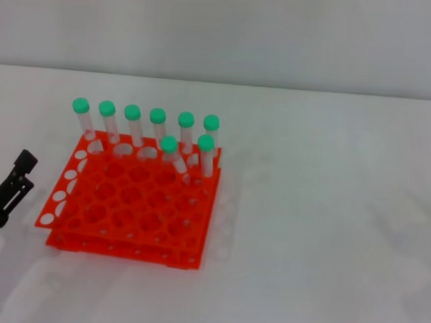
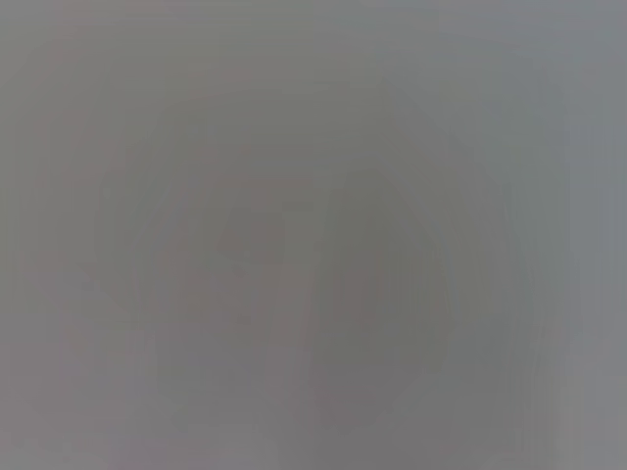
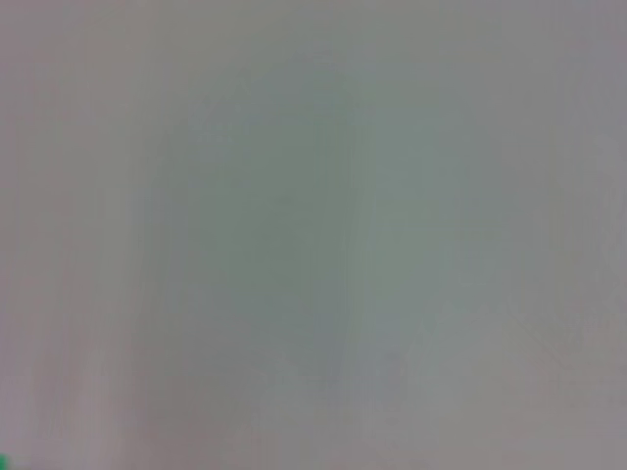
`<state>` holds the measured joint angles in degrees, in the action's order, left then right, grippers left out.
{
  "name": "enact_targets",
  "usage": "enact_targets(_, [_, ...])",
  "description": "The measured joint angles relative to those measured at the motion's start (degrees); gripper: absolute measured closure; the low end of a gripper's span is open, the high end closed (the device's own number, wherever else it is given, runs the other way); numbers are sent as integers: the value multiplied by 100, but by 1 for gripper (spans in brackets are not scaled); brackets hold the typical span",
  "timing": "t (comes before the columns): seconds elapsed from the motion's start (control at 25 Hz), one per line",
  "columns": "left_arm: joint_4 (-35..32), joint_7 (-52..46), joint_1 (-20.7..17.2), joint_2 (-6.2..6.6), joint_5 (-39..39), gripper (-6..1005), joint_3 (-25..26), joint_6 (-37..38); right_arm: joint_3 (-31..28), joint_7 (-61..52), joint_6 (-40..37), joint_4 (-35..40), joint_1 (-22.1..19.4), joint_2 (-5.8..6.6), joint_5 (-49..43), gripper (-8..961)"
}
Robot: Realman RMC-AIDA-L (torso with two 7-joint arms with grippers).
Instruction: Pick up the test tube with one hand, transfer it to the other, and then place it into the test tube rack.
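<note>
The orange-red test tube rack (image 1: 127, 222) stands on the white table, left of centre in the head view. Several green-capped clear test tubes stand in it: a row along its far edge (image 1: 132, 113) and two in front of that row at the right. One of these two (image 1: 169, 145) leans, the other (image 1: 206, 144) is upright. No tube lies loose on the table. My left gripper (image 1: 20, 173) is raised at the left edge, a short way left of the rack, open and empty. My right gripper is out of view. Both wrist views show only blank grey.
The white table (image 1: 327, 223) stretches to the right of the rack and in front of it. A pale wall (image 1: 278, 35) runs along the table's far edge.
</note>
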<state>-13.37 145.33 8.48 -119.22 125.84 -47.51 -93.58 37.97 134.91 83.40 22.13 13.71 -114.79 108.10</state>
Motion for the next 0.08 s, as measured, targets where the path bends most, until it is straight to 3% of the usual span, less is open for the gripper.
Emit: enact_targets(0.08, [63,22,50,-1,26,166,-1,-2,-137,122,31,-90,-73,6,1,183])
